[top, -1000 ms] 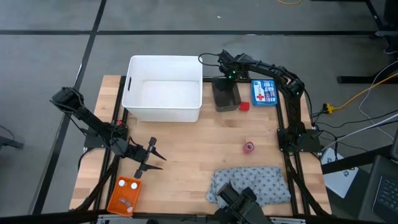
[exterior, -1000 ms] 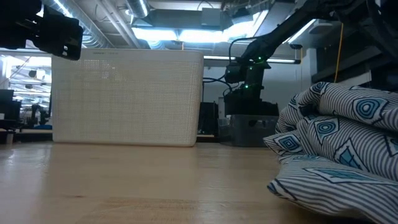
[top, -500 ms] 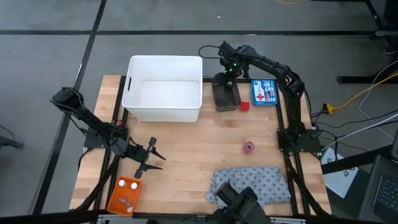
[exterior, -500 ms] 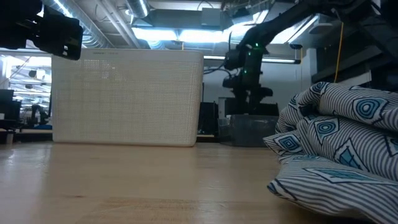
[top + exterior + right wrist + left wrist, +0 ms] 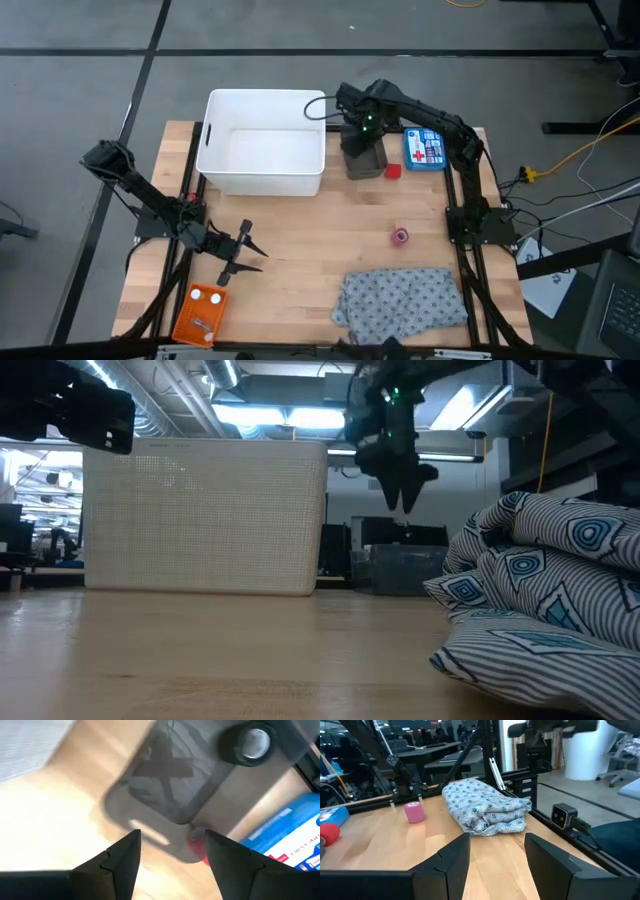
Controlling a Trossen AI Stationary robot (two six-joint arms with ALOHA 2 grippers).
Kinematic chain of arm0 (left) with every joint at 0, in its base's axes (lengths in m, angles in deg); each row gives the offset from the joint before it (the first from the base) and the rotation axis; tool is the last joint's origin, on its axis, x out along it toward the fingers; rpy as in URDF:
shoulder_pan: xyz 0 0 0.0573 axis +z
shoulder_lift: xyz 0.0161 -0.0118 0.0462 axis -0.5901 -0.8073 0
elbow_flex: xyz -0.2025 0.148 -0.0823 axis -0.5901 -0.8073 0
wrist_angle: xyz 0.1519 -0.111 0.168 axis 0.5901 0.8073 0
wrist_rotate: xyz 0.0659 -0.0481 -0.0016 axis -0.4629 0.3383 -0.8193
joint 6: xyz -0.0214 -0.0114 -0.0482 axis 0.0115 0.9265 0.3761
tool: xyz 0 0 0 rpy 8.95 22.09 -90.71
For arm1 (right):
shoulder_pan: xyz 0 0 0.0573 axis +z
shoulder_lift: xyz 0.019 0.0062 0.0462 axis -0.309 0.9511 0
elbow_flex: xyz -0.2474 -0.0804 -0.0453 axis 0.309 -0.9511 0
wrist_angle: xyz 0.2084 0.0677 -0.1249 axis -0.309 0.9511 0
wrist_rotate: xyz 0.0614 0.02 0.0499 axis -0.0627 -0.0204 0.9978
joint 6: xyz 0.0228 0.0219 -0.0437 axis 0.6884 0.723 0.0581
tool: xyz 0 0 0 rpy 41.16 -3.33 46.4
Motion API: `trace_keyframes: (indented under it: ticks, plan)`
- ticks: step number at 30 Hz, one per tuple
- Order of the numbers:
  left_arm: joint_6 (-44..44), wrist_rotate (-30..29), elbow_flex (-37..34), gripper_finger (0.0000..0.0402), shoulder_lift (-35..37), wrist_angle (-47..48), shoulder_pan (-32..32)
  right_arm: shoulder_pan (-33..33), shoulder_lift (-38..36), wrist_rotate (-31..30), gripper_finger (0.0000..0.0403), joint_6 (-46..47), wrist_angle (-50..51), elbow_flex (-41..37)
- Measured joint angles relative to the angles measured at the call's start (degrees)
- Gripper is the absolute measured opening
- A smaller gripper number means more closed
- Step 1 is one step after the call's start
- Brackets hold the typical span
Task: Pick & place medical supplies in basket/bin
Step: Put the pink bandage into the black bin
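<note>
My right gripper [image 5: 403,488] hangs open, fingers pointing down, above a dark grey bin [image 5: 364,156] that stands right of the white tub [image 5: 264,155]. A dark roll [image 5: 252,742] lies inside that bin. A red block [image 5: 393,170] rests on the table at the bin's corner. On the wood farther toward the near edge stands a pink roll [image 5: 400,237], and the grey dotted cloth [image 5: 405,297] lies folded near the front edge. The orange basket [image 5: 200,313], with tiny pale pieces in it, sits at the near left. Just beyond it my left gripper [image 5: 246,251] waits open and level.
A blue first-aid box [image 5: 424,148] lies flat right of the dark bin. Bare wood stretches between the white tub, the pink roll and the orange basket. The arm frames stand at the table's left and right edges.
My right gripper has risen out of the dark grey bin and hangs above it, still pointing down. The dark roll stays in the bin.
</note>
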State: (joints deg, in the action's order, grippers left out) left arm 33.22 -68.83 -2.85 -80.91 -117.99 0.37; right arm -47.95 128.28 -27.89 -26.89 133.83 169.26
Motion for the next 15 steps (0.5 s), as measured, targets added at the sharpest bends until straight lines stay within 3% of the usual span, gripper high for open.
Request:
trace_keyframes:
  ticks: [7, 15]
  plan:
    - [3.24, 6.14, 0.0, 0.0187, 0.0, 0.01, 1.46, 6.97, -4.73, -0.03, 0.022, 3.5, 0.31, 2.17]
    - [6.89, 10.2, -0.02, 0.0187, 0.0, 3.49, 1.42, 17.14, -13.02, -4.1, 0.022, 15.48, 3.32, 1.08]
